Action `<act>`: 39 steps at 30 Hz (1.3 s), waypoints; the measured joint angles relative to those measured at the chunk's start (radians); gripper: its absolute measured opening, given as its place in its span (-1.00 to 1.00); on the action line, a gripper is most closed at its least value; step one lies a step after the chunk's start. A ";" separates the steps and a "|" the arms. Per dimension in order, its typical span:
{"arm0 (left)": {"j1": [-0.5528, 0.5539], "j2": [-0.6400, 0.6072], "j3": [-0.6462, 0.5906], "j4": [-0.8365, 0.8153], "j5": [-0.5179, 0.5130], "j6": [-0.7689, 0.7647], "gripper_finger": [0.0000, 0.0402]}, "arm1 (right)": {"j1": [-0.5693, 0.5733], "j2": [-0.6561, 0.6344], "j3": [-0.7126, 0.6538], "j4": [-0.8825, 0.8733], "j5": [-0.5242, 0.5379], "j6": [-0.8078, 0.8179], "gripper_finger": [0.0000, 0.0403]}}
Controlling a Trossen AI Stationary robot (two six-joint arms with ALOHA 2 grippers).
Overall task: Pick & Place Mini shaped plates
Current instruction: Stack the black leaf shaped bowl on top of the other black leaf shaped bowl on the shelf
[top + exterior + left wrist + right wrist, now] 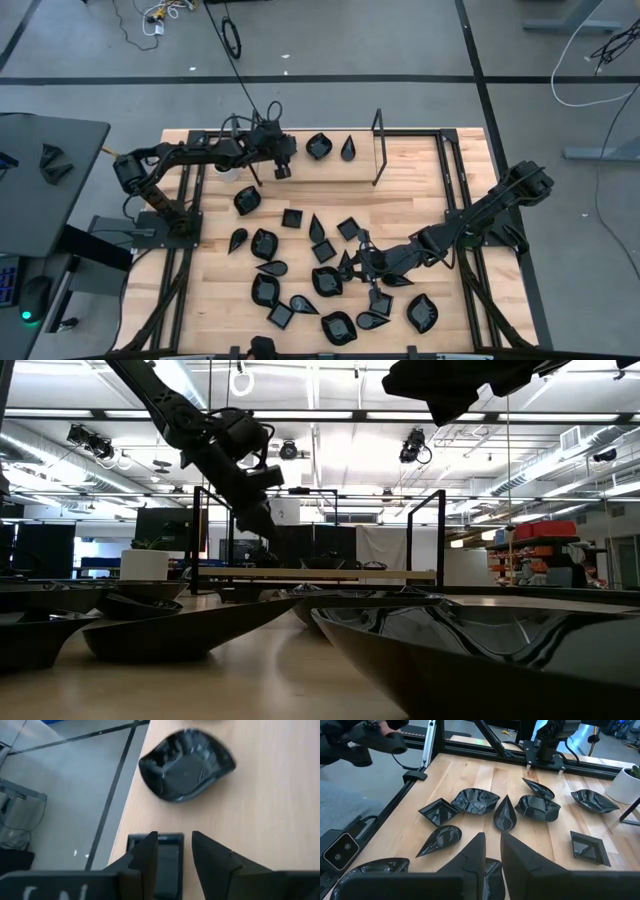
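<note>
Nearest the low camera we saw a black plate [480, 650] filling the lower right. We held our left gripper [283, 170] at upper centre, fingers apart over a square plate [167, 865]. Our right gripper [366, 268] hovered above scattered plates [300, 270], fingers nearly closed on a plate.

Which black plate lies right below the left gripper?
The small square plate at the table's far edge, seen between the open left gripper fingers; the rounded plate lies farther off.
</note>
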 joint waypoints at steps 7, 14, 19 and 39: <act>0.030 0.008 0.000 0.003 -0.023 -0.108 -0.70 | -0.001 0.000 0.000 0.000 0.000 -0.001 -0.70; 0.034 0.007 0.000 -0.002 0.014 -0.124 -0.96 | -0.005 0.000 0.000 0.002 0.000 -0.005 -0.70; -0.038 -0.013 0.000 0.020 0.015 -0.123 -0.95 | -0.005 0.000 0.000 0.002 0.000 -0.006 -0.70; -0.802 -0.314 0.006 -0.193 -0.377 -0.286 -0.96 | -0.008 0.000 0.000 0.008 0.191 0.051 -0.70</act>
